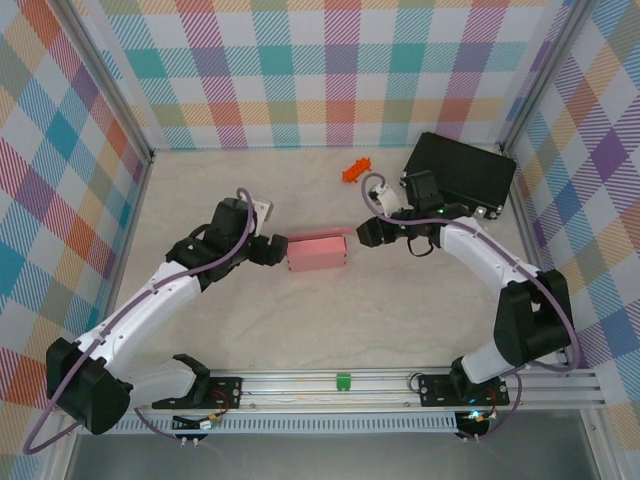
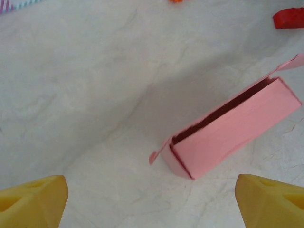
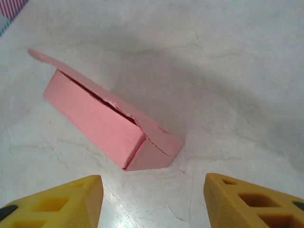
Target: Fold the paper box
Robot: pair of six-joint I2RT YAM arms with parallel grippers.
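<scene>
Clearly the left tool (image 1: 268, 248) and right tool (image 1: 368, 232), both apart and empty, needed to press the gaping paper box (image 1: 316, 251) shut squarely.

left gripper (image 1: 272, 247): jaws wide apart, empty; right gripper (image 1: 368, 232): jaws apart, empty; arms: bent inward, tips facing
</scene>
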